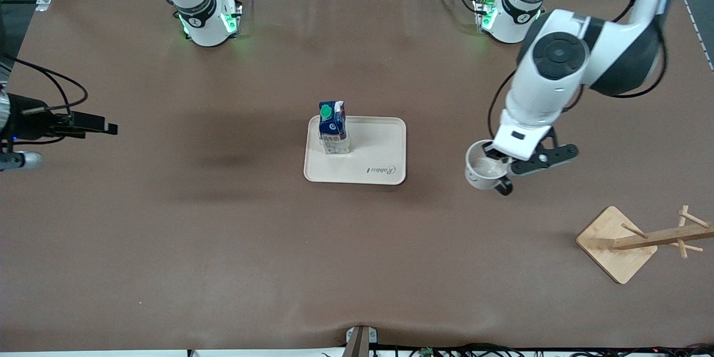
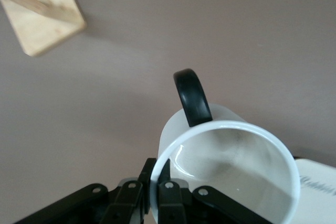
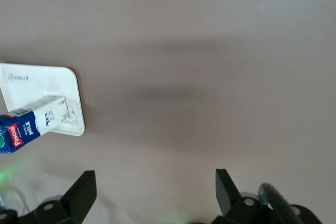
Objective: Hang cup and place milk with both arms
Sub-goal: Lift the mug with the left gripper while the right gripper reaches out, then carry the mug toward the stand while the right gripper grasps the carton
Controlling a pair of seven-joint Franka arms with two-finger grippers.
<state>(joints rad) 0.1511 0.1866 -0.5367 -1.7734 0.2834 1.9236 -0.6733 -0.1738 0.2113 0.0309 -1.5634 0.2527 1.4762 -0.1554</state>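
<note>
The white cup [image 1: 484, 168] with a black handle hangs from my left gripper [image 1: 498, 163], which is shut on its rim over bare table between the tray and the rack. In the left wrist view the fingers [image 2: 167, 178] pinch the cup's wall [image 2: 226, 129], one inside and one outside, and the handle [image 2: 191, 97] points away. The dark-blue milk carton [image 1: 333, 128] with a green cap stands upright on the cream tray [image 1: 379, 159]. My right gripper [image 1: 83, 122] is raised high at the right arm's end of the table, open and empty [image 3: 156, 192]. It sees the milk [image 3: 31, 127] and tray [image 3: 37, 80].
A wooden cup rack [image 1: 641, 240] with pegs stands on a square base at the left arm's end, nearer the front camera than the cup; its base shows in the left wrist view [image 2: 42, 17]. Brown mat covers the table.
</note>
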